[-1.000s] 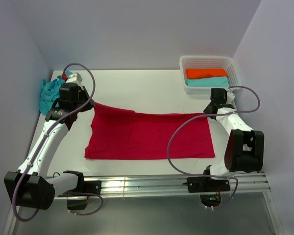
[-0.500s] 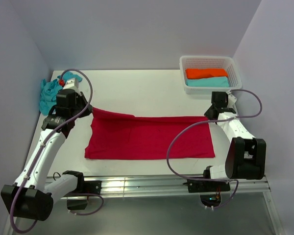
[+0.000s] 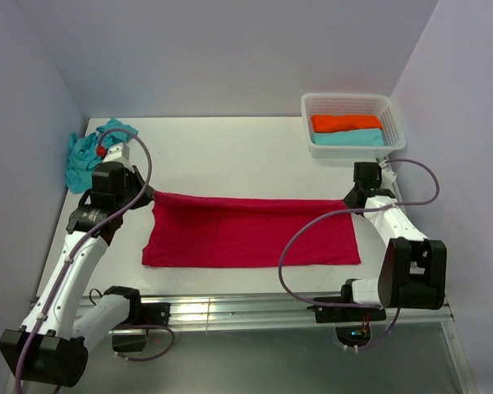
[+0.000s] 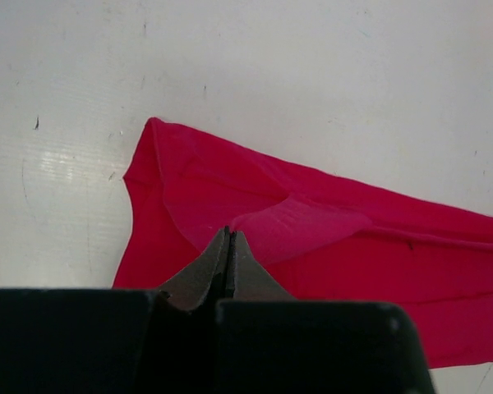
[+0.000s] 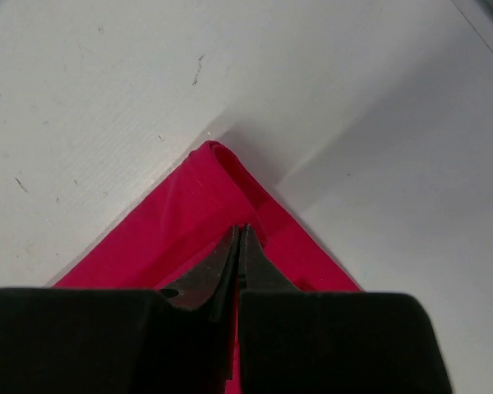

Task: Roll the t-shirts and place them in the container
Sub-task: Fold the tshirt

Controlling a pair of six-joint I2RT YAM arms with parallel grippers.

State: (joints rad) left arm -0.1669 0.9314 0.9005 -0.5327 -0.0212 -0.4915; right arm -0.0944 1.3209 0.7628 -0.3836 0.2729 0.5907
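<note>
The crimson t-shirt [image 3: 246, 234] lies spread as a wide rectangle in the middle of the table. My left gripper [image 3: 148, 197] is shut on its far left corner; in the left wrist view the jaws [image 4: 228, 232] pinch a raised flap of red cloth [image 4: 312, 226]. At the far right corner my right gripper [image 3: 351, 199] is likewise shut on the shirt, the jaws [image 5: 241, 228] closed on a folded-over corner of red cloth [image 5: 189, 213]. The turquoise t-shirt [image 3: 86, 152] sits crumpled at the table's far left edge, behind the left arm.
A white lattice basket [image 3: 349, 151] stands at the far right with an orange and a turquoise folded cloth inside. Purple walls close in the table on three sides. A metal rail [image 3: 255, 308] with the arm bases runs along the near edge.
Both grippers have drawn toward the near edge with the shirt's far corners in them. The far edge, slanted a second ago, now runs straight and lies closer to the front.
</note>
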